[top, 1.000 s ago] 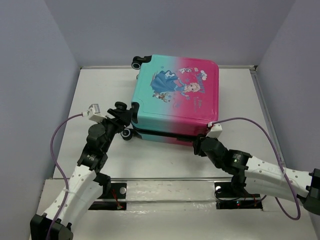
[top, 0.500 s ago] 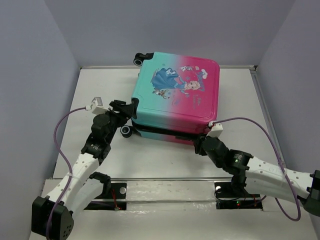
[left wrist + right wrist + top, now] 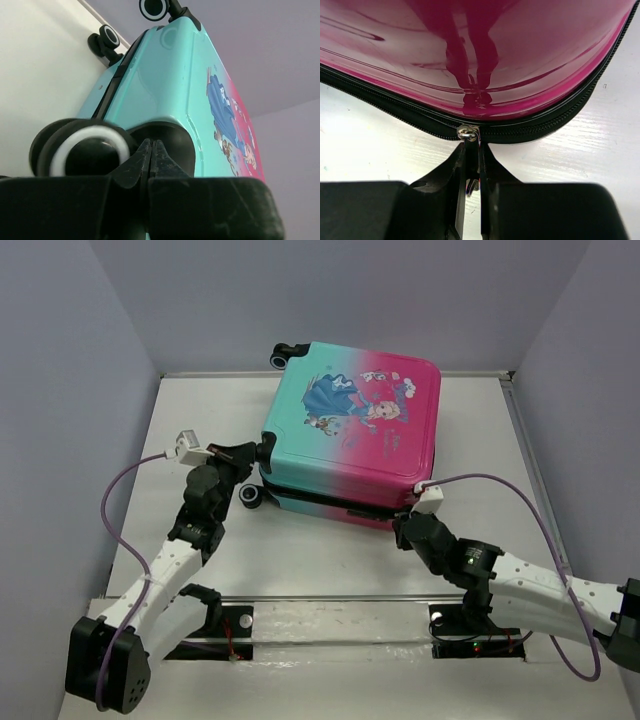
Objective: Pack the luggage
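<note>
Looking down from the top, I see the luggage [image 3: 350, 430] lying flat, upper centre of frame. Left wrist view: my left gripper [image 3: 151, 146] is clenched on nothing, at the teal corner beside a wheel [image 3: 90, 150]. Right wrist view: my right gripper [image 3: 472, 150] pinches the zipper pull [image 3: 468, 133]. The shell looks stiff, glossy and slippery, so I'd work the zip.

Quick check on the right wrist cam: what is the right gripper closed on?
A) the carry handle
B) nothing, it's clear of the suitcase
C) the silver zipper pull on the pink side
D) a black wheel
C: in the right wrist view, the right gripper has its fingers pinched on the silver zipper pull at the black zip seam under the pink shell of the suitcase.
</note>
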